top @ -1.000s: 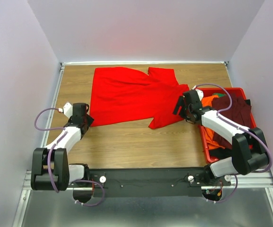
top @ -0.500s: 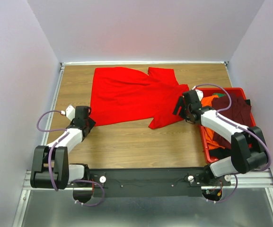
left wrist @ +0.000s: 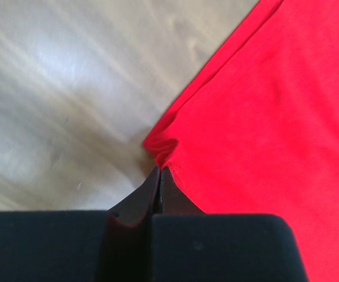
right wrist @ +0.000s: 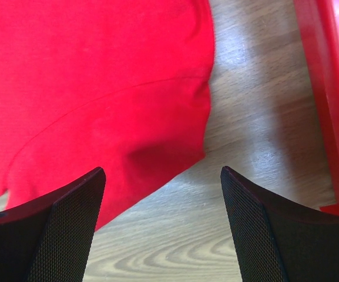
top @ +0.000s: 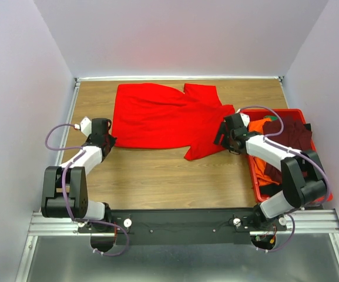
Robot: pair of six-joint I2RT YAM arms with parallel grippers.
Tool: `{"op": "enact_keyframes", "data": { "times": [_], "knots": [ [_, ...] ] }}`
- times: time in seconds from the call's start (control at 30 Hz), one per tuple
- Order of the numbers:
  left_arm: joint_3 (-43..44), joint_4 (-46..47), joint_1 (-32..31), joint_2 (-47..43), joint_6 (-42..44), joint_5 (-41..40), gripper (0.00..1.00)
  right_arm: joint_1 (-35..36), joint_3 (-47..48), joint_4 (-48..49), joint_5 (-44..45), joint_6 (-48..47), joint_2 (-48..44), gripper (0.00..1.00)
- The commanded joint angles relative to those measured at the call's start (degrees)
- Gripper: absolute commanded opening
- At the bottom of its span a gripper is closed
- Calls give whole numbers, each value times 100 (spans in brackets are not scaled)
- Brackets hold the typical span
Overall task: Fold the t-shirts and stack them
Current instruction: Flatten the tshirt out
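Note:
A bright red t-shirt [top: 163, 120] lies spread flat on the wooden table, at the back and middle. My left gripper [top: 109, 141] is at its near-left corner. In the left wrist view the jaws [left wrist: 159, 170] are pressed together on the puckered corner of the red cloth [left wrist: 263, 106]. My right gripper [top: 221, 136] hovers open over the shirt's right sleeve edge [right wrist: 98, 88], its fingers [right wrist: 69, 217] wide apart with bare wood between them. An orange t-shirt [top: 263, 126] and a dark maroon t-shirt [top: 295, 138] lie heaped in the bin.
A rigid red plastic bin [top: 251, 167] stands at the table's right side, its wall [right wrist: 328, 88] close beside my right gripper. Purple-white walls enclose the table on three sides. Bare wood runs along the near edge in front of the shirt.
My left gripper has moved up to the shirt's near-left corner and gone from open to shut on it, and that corner has shifted slightly. The right arm has barely moved.

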Motion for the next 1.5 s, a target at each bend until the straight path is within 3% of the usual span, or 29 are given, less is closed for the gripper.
{"op": "enact_keyframes", "data": {
  "times": [0.0,0.07,0.17,0.27,0.3,0.37,0.5,0.63,0.77,0.83,0.97,1.03,1.1,1.27,1.47],
  "knots": [
    [253,53,110,17,57,86,0,1,-60,147,327,56,222,86],
    [341,0,251,0,66,147,0,1,-60,261,336,56,345,85],
    [385,-18,251,-27,75,191,0,1,-68,481,249,56,565,75],
    [394,-18,260,-44,110,279,0,1,-51,647,178,64,715,48],
    [394,-18,260,-62,127,314,0,1,-42,657,152,82,698,28],
    [377,-79,260,-184,171,315,0,1,-59,657,73,91,497,10],
    [359,-316,321,-571,233,209,0,1,-42,412,99,-14,-257,0],
    [429,-658,417,-1081,364,130,0,1,203,-413,143,-155,-1285,0],
    [561,-730,523,-1441,488,33,0,-8,624,-740,266,-322,-1676,1],
    [684,-590,541,-1328,470,85,0,-8,923,-741,354,-366,-1118,2],
    [1586,-553,550,74,567,112,0,-121,2328,-741,232,-568,940,5],
    [1852,-562,602,516,619,86,0,-209,3146,-741,-50,-595,1521,13],
    [2098,-589,759,1018,550,356,0,-262,3832,-758,-226,-665,2251,30],
    [2372,-615,796,1450,602,394,0,-271,3756,-872,-139,-665,2263,75],
    [2144,-501,787,1283,532,534,0,-271,2114,-794,389,-437,954,74]
  ]
}}
